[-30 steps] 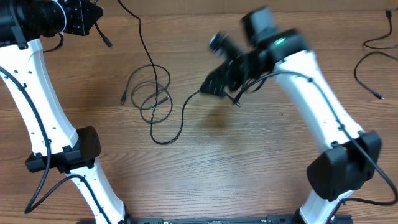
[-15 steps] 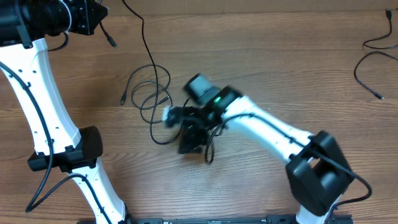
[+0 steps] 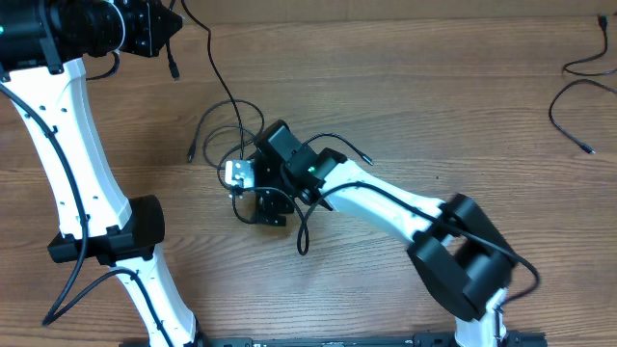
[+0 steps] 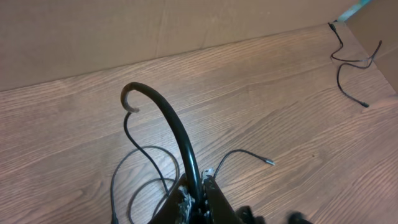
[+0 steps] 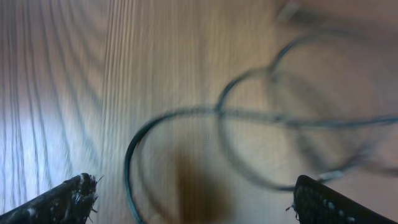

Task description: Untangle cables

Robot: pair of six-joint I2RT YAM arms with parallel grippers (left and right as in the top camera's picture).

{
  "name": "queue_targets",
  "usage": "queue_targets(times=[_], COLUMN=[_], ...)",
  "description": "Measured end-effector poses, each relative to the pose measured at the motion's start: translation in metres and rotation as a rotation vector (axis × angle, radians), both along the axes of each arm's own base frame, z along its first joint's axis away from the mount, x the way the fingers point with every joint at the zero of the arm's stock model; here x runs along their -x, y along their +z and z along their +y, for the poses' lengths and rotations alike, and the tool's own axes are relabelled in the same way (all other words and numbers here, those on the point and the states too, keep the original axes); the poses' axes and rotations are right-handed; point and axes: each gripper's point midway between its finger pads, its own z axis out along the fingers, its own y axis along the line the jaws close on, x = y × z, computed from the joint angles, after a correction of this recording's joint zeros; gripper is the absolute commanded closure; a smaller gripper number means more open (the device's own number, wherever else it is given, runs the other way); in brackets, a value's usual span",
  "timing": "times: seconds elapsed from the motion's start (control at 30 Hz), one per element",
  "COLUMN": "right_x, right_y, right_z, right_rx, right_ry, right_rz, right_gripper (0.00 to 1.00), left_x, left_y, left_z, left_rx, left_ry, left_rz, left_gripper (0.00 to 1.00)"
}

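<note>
Right now my left end effector (image 3: 176,23) is clenched on one of the cables (image 3: 236,145), far left. The cord runs from there toward me into loose loops on the tabletop (image 3: 434,116). My right end effector (image 5: 199,199) hangs spread wide just above those loops.

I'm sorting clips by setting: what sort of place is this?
Probably a robotics lab or data-collection bench rather than a home. Two white-and-black robot arms stand at a bare wood-grain tabletop, a plain brown cardboard wall screens the back, and thin black cables are being handled.
</note>
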Motion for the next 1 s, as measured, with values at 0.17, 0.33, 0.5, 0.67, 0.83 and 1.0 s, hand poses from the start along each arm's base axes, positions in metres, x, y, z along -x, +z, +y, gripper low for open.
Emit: queue_targets(times=[0.17, 0.33, 0.5, 0.67, 0.83, 1.0], right_x=[0.025, 0.044, 0.049, 0.056, 0.064, 0.069], right_y=[-0.031, -0.032, -0.045, -0.053, -0.052, -0.034], right_z=[0.004, 0.009, 0.002, -0.002, -0.007, -0.015], right_rx=[0.038, 0.047, 0.083, 0.103, 0.131, 0.188], right_ry=[0.04, 0.075, 0.076, 0.071, 0.041, -0.022], right_rz=[0.103, 0.138, 0.174, 0.227, 0.294, 0.382], right_gripper=[0.13, 0.16, 0.8, 0.96, 0.96, 0.96], left_x=[0.0, 0.001, 0.002, 0.004, 0.004, 0.004], left_y=[0.0, -0.001, -0.001, -0.003, -0.003, -0.003], left_z=[0.0, 0.0, -0.003, -0.003, -0.004, -0.003], left_rx=[0.001, 0.001, 0.002, 0.003, 0.004, 0.001], left_ry=[0.0, 0.0, -0.006, -0.007, -0.006, -0.009], left_rz=[0.003, 0.008, 0.008, 0.022, 0.023, 0.021], left_gripper=[0.93, 0.93, 0.93, 0.93, 0.61, 0.0])
